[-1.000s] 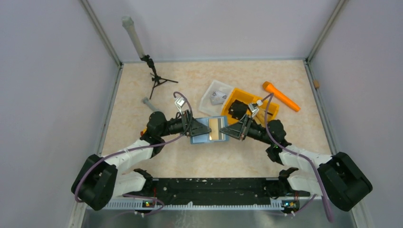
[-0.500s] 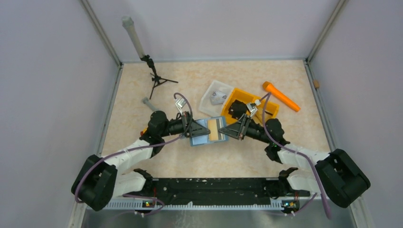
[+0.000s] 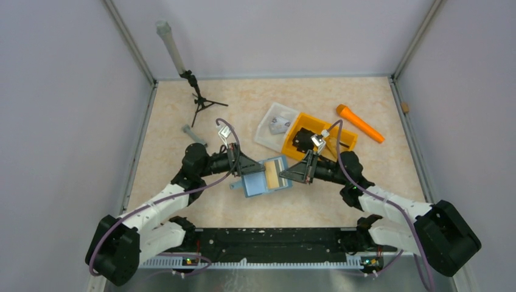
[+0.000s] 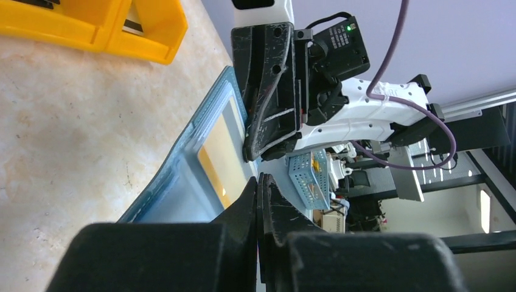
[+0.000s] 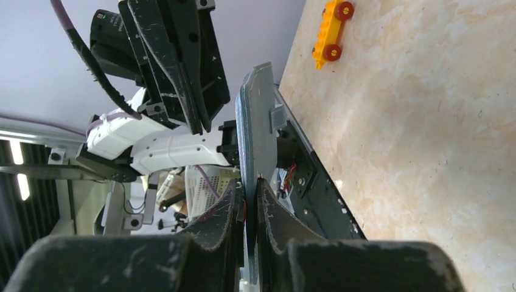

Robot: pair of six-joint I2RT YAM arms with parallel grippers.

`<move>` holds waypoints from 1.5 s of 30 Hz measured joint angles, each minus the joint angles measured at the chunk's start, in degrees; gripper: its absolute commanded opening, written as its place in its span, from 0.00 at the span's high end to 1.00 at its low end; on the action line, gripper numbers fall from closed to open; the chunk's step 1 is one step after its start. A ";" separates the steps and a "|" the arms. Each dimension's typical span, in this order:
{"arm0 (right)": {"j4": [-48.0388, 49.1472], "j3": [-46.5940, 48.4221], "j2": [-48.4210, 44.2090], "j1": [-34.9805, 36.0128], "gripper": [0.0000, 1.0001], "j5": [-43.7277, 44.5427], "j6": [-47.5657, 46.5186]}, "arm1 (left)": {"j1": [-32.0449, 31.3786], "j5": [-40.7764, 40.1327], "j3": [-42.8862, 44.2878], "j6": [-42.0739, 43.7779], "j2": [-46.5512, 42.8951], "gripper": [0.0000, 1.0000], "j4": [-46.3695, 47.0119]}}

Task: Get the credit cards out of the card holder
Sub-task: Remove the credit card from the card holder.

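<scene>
Card holder (image 3: 252, 185) sits mid-table between the arms, with the right gripper (image 3: 283, 177) clamped on its right edge. The left gripper (image 3: 260, 169) is pinched together at the open face, on a card or not I can't tell. The tan card (image 3: 271, 174) shows inside, so nothing's out yet

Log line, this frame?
left gripper: shut by teal-blue folding card holder | right gripper: shut on card holder | tan card: in holder

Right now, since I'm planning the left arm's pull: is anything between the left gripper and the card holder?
Nothing visible. The left gripper is shut, its tips right at the middle of the card holder, with no object between them. The right gripper clamps the right edge.
</scene>
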 measured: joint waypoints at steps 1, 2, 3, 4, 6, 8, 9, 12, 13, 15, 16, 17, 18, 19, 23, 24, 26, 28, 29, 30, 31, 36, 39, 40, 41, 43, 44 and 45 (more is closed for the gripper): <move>-0.24 0.00 0.09 0.00 1.00 -0.20 0.04 | 0.00 0.11 0.00 -0.07 -0.07 0.93 0.48; -0.11 0.00 0.26 -0.02 1.00 -0.48 0.24 | 0.00 0.22 0.00 -0.17 -0.07 0.88 0.87; 0.15 0.00 0.48 0.00 1.00 -0.63 0.48 | 0.00 0.24 0.00 -0.17 -0.07 0.82 0.94; 0.48 -0.02 0.66 0.00 1.00 -0.79 0.87 | 0.00 0.26 0.00 -0.28 -0.02 0.77 0.94; 1.46 -0.04 0.94 0.00 1.00 -0.87 1.51 | 0.00 0.42 0.00 -0.44 0.24 0.71 0.87; 2.40 -0.04 0.96 0.00 1.00 -0.81 2.21 | 0.00 0.31 0.00 -0.24 0.35 0.67 0.37; 2.64 -0.04 0.94 0.00 1.00 -0.74 2.34 | 0.00 0.20 0.00 0.02 0.33 0.64 -0.09; 3.28 -0.13 0.94 0.00 1.00 -0.04 2.84 | -0.02 -0.37 0.00 0.79 0.07 0.53 -2.34; 3.30 -0.13 0.94 0.00 1.00 0.17 2.86 | -0.09 -0.57 0.00 1.05 -0.11 0.51 -3.19; 3.28 -0.13 0.94 0.00 1.00 0.59 2.86 | -0.37 -1.03 0.00 1.53 -0.46 0.51 -4.15; 3.28 -0.13 0.94 0.00 1.00 0.63 2.91 | -0.66 -1.29 0.00 1.57 -0.59 0.51 -4.31; 3.30 -0.13 0.94 0.00 1.00 0.66 3.04 | -0.92 -1.36 0.00 1.57 -0.61 0.51 -4.28; 3.32 -0.13 0.94 0.00 1.00 0.66 3.30 | -1.20 -1.40 0.00 1.57 -0.59 0.51 -4.26; 3.37 -0.13 0.94 0.00 1.00 0.68 3.48 | -1.44 -1.40 0.00 1.55 -0.46 0.51 -4.22; 3.74 -0.15 1.22 -0.02 1.00 0.72 3.89 | -2.95 -1.36 0.15 1.44 1.70 0.52 -2.86; 3.74 -0.15 1.31 -0.02 1.00 0.74 3.87 | -3.17 -1.36 0.15 1.31 2.21 0.53 -2.54; 3.80 -0.15 1.60 -0.07 1.00 0.76 3.89 | -3.26 -1.33 0.15 0.68 3.08 0.53 -1.60; 4.48 -0.15 2.05 -0.26 1.00 0.92 4.20 | -3.21 -1.38 0.13 -0.07 3.89 0.55 -0.13; 5.16 -0.15 2.32 -0.35 1.00 0.98 4.35 | -3.15 -1.38 0.04 -0.59 4.35 0.58 1.03; 5.70 -0.15 2.54 -0.42 1.00 1.05 4.52 | -3.06 -1.42 -0.22 -1.31 4.74 0.60 2.49; 6.29 -0.15 2.71 -0.48 1.00 1.09 4.83 | -2.91 -1.53 -0.87 -2.03 5.16 0.62 4.61; 7.63 -0.15 3.06 -0.50 1.00 1.09 4.85 | -2.43 -2.38 -4.28 -6.64 7.23 0.91 13.99; 7.76 -0.15 2.99 -0.50 1.00 1.22 4.48 | -2.27 -2.97 -5.31 -8.13 8.07 1.00 16.50; 7.61 -0.15 2.93 -0.50 1.00 1.29 4.11 | -2.19 -3.02 -5.44 -8.55 8.22 1.00 17.05; 7.48 -0.15 2.89 -0.50 1.00 1.44 3.80 | -2.12 -3.02 -5.46 -8.79 8.24 1.00 17.33; 7.23 -0.13 2.89 -0.50 1.00 1.68 3.21 | -2.03 -3.02 -5.46 -9.01 8.24 0.96 17.77; 7.02 -0.11 2.84 -0.50 1.00 1.75 2.93 | -2.01 -3.02 -5.49 -9.03 8.24 0.90 17.84; 6.82 -0.11 2.78 -0.50 1.00 1.81 2.69 | -2.01 -3.04 -5.49 -9.07 8.24 0.84 17.86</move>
